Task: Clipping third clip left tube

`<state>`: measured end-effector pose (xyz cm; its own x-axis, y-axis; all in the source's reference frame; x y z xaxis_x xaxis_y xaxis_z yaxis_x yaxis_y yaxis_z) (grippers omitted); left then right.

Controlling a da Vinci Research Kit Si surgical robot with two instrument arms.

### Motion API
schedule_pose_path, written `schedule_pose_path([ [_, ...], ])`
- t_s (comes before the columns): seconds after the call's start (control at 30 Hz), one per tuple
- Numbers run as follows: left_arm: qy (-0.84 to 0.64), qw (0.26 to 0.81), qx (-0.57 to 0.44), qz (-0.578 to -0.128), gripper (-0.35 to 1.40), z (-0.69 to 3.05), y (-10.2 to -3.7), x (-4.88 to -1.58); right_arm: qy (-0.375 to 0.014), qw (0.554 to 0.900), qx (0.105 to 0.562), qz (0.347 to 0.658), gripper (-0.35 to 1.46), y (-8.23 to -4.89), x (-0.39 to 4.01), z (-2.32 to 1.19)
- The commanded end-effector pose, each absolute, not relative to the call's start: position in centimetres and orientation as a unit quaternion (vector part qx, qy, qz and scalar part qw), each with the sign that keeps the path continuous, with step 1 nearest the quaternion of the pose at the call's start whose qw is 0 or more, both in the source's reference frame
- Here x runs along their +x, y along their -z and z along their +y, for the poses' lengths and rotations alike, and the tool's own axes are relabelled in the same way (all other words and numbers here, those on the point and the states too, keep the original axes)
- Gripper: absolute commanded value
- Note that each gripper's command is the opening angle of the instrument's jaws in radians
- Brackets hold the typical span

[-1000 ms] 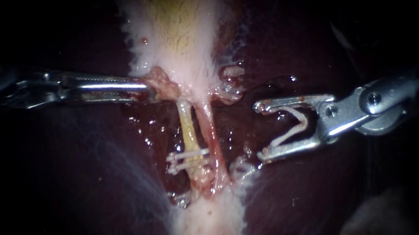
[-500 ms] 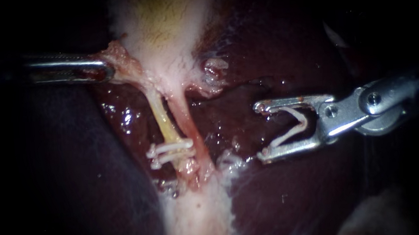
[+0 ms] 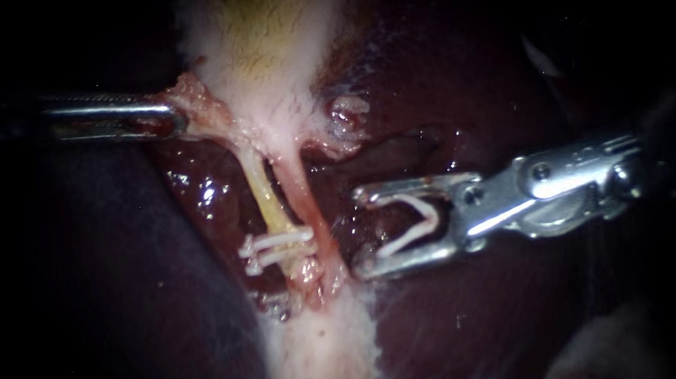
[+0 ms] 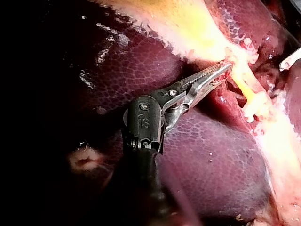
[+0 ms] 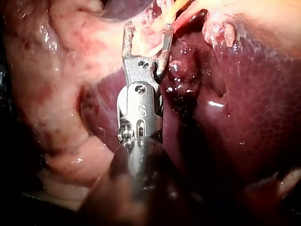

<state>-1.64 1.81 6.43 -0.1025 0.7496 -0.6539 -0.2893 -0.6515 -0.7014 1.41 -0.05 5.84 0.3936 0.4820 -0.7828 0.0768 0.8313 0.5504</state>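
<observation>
Your left instrument [image 3: 177, 119], a thin steel shaft coming in from the left, has its jaws pressed together on a ragged pink tag of tissue [image 3: 195, 96]. The tag sits at the lower edge of the pale, yellow-tinged gallbladder [image 3: 266, 37] and is drawn out toward the left. In the left wrist view the same serrated jaws pinch that tag just beside the upper end of the yellow tube.

From under the tag the slim yellow left tube [image 3: 264, 194] runs down and slightly to the right, over the glistening dark red liver [image 3: 197, 190]. Two white clips [image 3: 275, 248] lie across its lower end, one just above the other. The pinkish-red right tube [image 3: 303, 199] runs close alongside (near the bottom the two merge into pale tissue and you cannot tell them apart).

Your right instrument [image 3: 359, 234], a steel tip entering from the right, has its jaws standing wide apart. They hold a white V-shaped clip [image 3: 418, 222] between them, one leg against each jaw, with its mouth facing the tubes. The jaw tips sit just to the right of the right tube, about level with the two white clips and the stretch above them. Neither tube is inside the jaws. The left tube lies on the far side of the right tube from those tips.
</observation>
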Motion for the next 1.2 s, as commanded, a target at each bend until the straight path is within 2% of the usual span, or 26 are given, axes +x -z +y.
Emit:
schedule_pose_path([
  [0.03,-0.714,0.364,-0.562,-0.205,-0.35,1.81,-6.42,-1.63,-0.127,0.797,0.262,0.529,0.49,-5.85,1.47,-0.03],
  [0.13,-0.714,0.363,-0.563,-0.205,-0.35,1.79,-6.41,-1.64,-0.14,0.802,0.271,0.513,0.49,-5.9,1.66,0.02],
  [0.47,-0.714,0.362,-0.563,-0.206,-0.35,1.77,-6.4,-1.64,-0.157,0.796,0.292,0.506,0.49,-6.2,1.99,0.11],
  [0.77,-0.714,0.362,-0.563,-0.207,-0.35,1.77,-6.38,-1.64,-0.166,0.794,0.299,0.502,0.49,-6.47,2.08,0.1],
  [1.2,-0.714,0.362,-0.563,-0.207,-0.35,1.76,-6.37,-1.65,-0.168,0.795,0.3,0.5,0.48,-6.72,2.1,0.27],
])
